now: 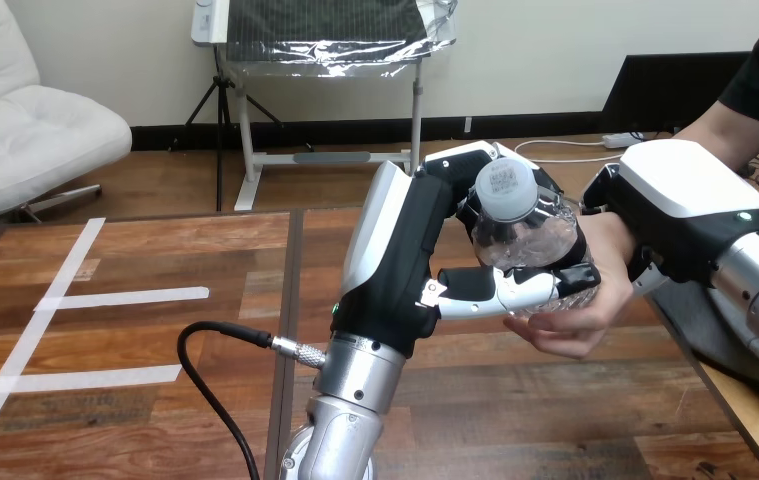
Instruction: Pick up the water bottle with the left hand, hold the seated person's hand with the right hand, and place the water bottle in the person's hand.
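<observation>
A clear water bottle (530,235) with a white cap is tilted toward me above the table's right half. My left hand (400,260) is shut on it, thumb (495,292) across its front and fingers (475,165) behind it. The person's hand (580,315) lies palm up right under the bottle and touches its lower side. My right hand (680,205) comes in from the right, sits over the person's wrist (620,235), and its fingers (600,190) curl round it.
White tape strips (120,297) mark the wooden table (155,420) at the left. A black cable (210,335) loops beside my left forearm. The table's right edge (720,385) runs just under my right arm.
</observation>
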You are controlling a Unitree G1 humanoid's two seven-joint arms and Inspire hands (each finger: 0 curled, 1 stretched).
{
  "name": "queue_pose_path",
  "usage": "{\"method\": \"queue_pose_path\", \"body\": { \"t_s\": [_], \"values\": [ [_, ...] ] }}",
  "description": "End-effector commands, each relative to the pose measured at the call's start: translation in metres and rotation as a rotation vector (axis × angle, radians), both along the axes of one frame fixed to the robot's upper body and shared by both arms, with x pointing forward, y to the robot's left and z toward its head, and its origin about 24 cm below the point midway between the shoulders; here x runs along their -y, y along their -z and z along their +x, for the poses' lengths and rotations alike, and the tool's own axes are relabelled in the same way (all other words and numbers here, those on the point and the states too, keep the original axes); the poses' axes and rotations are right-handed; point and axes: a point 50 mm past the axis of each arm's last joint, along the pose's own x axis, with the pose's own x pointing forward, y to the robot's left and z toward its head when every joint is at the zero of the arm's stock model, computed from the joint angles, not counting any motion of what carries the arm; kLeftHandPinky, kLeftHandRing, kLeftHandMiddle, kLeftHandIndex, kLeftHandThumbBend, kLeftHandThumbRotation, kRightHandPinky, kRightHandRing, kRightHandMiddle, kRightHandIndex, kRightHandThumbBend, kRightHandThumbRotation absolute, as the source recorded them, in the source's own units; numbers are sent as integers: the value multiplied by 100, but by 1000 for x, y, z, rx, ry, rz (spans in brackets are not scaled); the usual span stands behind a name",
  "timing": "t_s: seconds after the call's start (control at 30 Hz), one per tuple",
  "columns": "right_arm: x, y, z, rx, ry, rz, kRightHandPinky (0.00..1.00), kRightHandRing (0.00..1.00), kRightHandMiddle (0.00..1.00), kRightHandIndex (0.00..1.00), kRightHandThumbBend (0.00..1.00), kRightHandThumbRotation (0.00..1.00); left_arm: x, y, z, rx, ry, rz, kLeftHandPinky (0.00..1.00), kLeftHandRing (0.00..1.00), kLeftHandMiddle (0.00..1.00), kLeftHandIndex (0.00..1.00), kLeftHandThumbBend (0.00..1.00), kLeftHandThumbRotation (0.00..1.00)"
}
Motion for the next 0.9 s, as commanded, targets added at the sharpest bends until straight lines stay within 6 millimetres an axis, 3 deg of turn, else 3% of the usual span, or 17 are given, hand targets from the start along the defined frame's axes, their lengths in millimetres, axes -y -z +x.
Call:
{"method": "queue_pose_path", "body": {
  "t_s": [0.0, 0.23, 0.5, 0.6, 0.67, 0.87],
  "values": [
    [-9, -41, 6, 179, -61, 27, 9, 14, 21, 25, 82, 0, 22, -21, 1, 64, 64, -66, 30, 35, 41, 46, 62, 0],
    [-8, -41, 6, 171, -50, -74, 16, 24, 32, 37, 84, 0, 22, -21, 1, 68, 62, -59, 30, 35, 41, 46, 62, 0],
    [-5, -39, 4, 149, -49, -82, 40, 48, 55, 59, 88, 0, 20, -20, 1, 58, 68, 24, 33, 41, 48, 51, 63, 0],
    [-4, -38, 3, 141, -49, -83, 47, 57, 64, 65, 90, 2, 19, -21, 1, 74, 63, 91, 40, 50, 56, 60, 65, 7],
    [-3, -37, 2, 132, -47, -85, 56, 68, 73, 73, 91, 4, 19, -20, 0, 83, 57, 120, 50, 63, 69, 72, 70, 20],
    [-2, -36, -2, 105, -43, -72, 71, 83, 85, 82, 92, 5, 19, -19, -1, 94, 43, 145, 64, 79, 85, 88, 80, 38]
  ]
}}
